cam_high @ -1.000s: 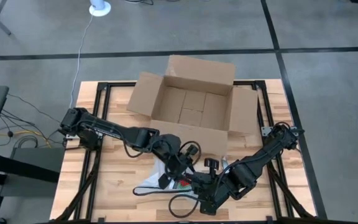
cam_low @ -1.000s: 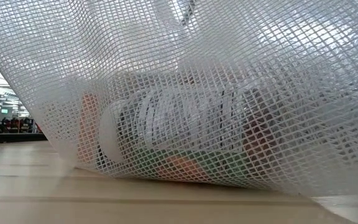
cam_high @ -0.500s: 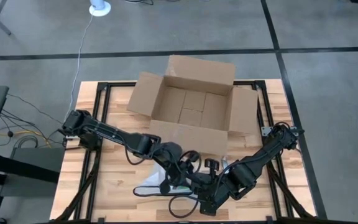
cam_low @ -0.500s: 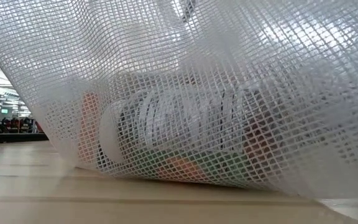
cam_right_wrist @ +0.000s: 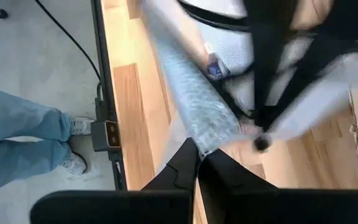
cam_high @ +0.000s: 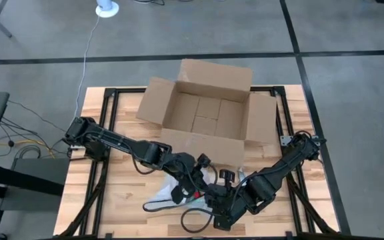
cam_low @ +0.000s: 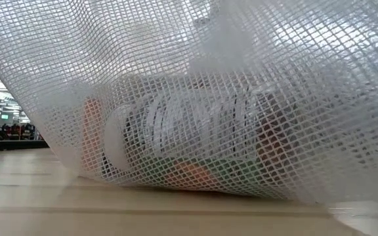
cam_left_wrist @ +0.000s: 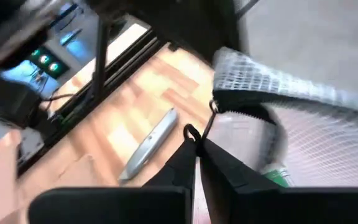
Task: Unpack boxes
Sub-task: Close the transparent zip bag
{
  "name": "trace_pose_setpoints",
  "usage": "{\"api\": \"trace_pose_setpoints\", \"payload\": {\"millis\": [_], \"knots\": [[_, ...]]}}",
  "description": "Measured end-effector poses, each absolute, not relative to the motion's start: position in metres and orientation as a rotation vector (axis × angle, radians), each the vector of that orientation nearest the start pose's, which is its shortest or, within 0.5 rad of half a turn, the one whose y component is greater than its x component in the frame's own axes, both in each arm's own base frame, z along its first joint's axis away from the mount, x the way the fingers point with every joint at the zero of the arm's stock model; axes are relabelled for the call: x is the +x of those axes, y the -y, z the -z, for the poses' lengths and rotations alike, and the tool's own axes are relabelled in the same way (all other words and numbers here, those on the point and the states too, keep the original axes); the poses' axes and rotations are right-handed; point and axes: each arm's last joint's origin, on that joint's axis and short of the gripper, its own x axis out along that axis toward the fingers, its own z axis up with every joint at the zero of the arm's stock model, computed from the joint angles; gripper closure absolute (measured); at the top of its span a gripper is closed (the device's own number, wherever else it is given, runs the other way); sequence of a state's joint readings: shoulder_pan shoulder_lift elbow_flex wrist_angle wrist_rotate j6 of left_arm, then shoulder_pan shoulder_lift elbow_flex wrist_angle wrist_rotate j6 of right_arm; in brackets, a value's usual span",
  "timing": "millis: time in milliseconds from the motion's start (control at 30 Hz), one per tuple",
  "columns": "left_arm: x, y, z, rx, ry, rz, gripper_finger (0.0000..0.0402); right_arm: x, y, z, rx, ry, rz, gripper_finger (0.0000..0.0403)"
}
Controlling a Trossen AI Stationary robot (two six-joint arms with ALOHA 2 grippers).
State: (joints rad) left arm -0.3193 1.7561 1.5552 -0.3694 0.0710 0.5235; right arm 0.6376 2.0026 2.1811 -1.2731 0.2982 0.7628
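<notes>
The cardboard box (cam_high: 207, 113) sits open at the far middle of the table (cam_high: 122, 200), all four flaps folded out, inside apparently bare cardboard. Both arms work on the near side at a clear mesh zip bag (cam_high: 179, 190) lying just in front of the box. Left gripper (cam_left_wrist: 197, 144) has its fingers pressed together on the bag's zipper pull (cam_left_wrist: 191, 132), at the end of the dark zipper edge; judged as drawing the zip open. Right gripper (cam_right_wrist: 197, 151) is pinched shut on an edge of the same bag, likely to hold it against that pull. Through the mesh the low view shows a white-and-green packaged item (cam_low: 182, 141) lying on its side inside the bag. A utility knife (cam_left_wrist: 148, 151) lies on the wood near the bag, apart from it. Room: the two grippers are close together in the high view, cables looped around them, so little clearance there; the box's near flap is just behind. Open wood lies to either side. A person's legs (cam_right_wrist: 23, 140) stand beside the table edge.
</notes>
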Motion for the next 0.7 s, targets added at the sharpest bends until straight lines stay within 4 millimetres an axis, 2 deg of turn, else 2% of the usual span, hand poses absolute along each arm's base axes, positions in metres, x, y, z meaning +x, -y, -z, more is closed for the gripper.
{"api": "trace_pose_setpoints", "payload": {"millis": [133, 300, 700], "knots": [[0.379, 0.129, -0.342, 0.596, -0.448, 0.509, 0.0401, 0.331, -0.234, -0.361, 0.204, -1.012, 0.078, 0.0403], [0.379, 0.13, -0.355, 0.61, -0.41, 0.507, 0.0401, 0.33, -0.234, -0.361, 0.204, -1.013, 0.078, 0.0403], [0.378, 0.129, -0.355, 0.628, -0.426, 0.485, 0.0401, 0.33, -0.234, -0.362, 0.202, -1.019, 0.076, 0.0403]]}}
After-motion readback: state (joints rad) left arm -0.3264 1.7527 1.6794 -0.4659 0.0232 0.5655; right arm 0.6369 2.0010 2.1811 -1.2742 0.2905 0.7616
